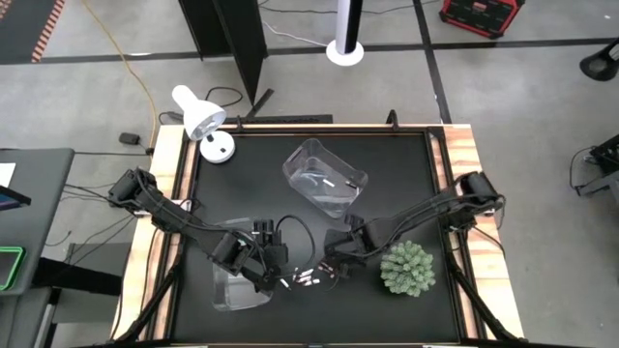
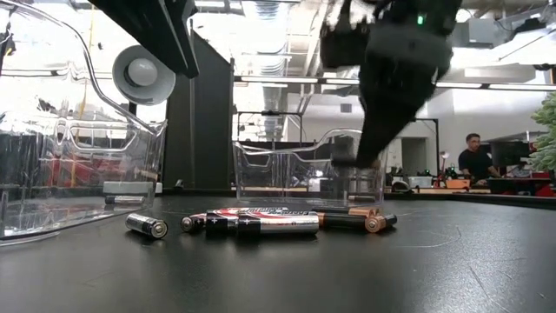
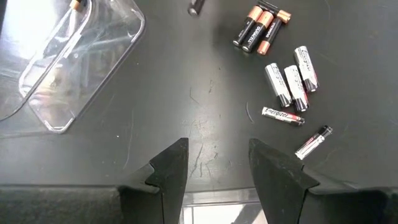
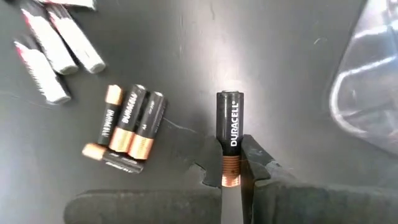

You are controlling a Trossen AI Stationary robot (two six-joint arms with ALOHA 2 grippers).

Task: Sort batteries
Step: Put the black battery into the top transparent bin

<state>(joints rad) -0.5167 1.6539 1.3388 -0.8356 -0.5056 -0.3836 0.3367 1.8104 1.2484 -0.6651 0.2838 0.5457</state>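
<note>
Black mat (image 1: 397, 174) covers the table, wood showing at its edges. Nearest us in the low view, loose batteries (image 2: 252, 223) lie in a cluster on the mat: silvery-white ones (image 3: 292, 84) in front, dark copper-ended ones (image 4: 127, 127) just beside them, one small silver cell (image 2: 146, 225) slightly apart.

We note the left gripper (image 3: 214, 165) hovering over bare mat near the front bin (image 1: 237, 285), fingers wide apart, nothing between them. The back bin holds one copper-tipped cell (image 3: 76, 5), as far as we can tell.

Right gripper (image 4: 231, 171) is off the mat above the dark group, fingers pinched narrow on one dark battery (image 4: 229, 134) by its copper end; the black end sticks out forward, label readable.

Farther back, second clear bin (image 1: 324, 177) stands mid-table with a few silvery cells inside. Green spiky plant (image 1: 407, 269) sits right of the pile; white lamp (image 1: 203, 121) at the far left corner. Beyond the table, a person (image 2: 475, 161) sits in the room.
</note>
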